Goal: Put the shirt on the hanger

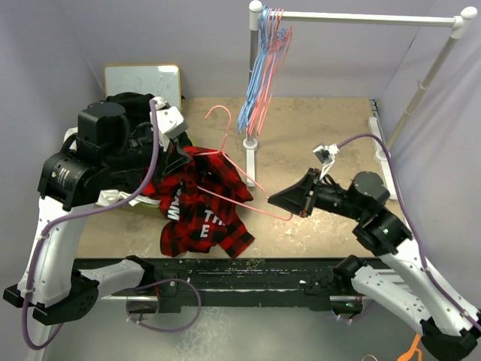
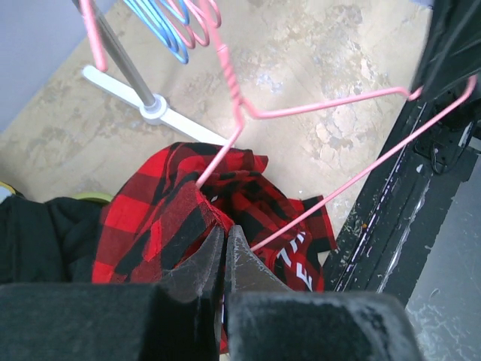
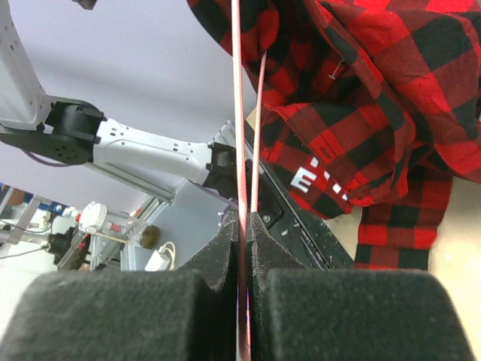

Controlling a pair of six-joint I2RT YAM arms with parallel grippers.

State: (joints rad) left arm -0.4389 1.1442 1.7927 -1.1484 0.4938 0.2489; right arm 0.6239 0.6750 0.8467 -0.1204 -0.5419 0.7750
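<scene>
The red-and-black check shirt (image 1: 201, 201) with white lettering hangs bunched over the table's front left. My left gripper (image 1: 183, 156) is shut on its top fabric (image 2: 176, 218) and holds it up. The pale-pink hanger (image 1: 239, 177) has one end inside the shirt; its hook points to the back. My right gripper (image 1: 276, 200) is shut on the hanger's other corner (image 3: 242, 188). The shirt also shows in the right wrist view (image 3: 361, 98), and the hanger in the left wrist view (image 2: 316, 109).
A white rack (image 1: 353, 16) at the back holds several light-blue and pink hangers (image 1: 263, 68); its foot (image 1: 249, 162) stands just behind the shirt. A black garment (image 1: 135, 113) and a bin lie under the left arm. The table's front edge (image 1: 248, 263) is close below the shirt.
</scene>
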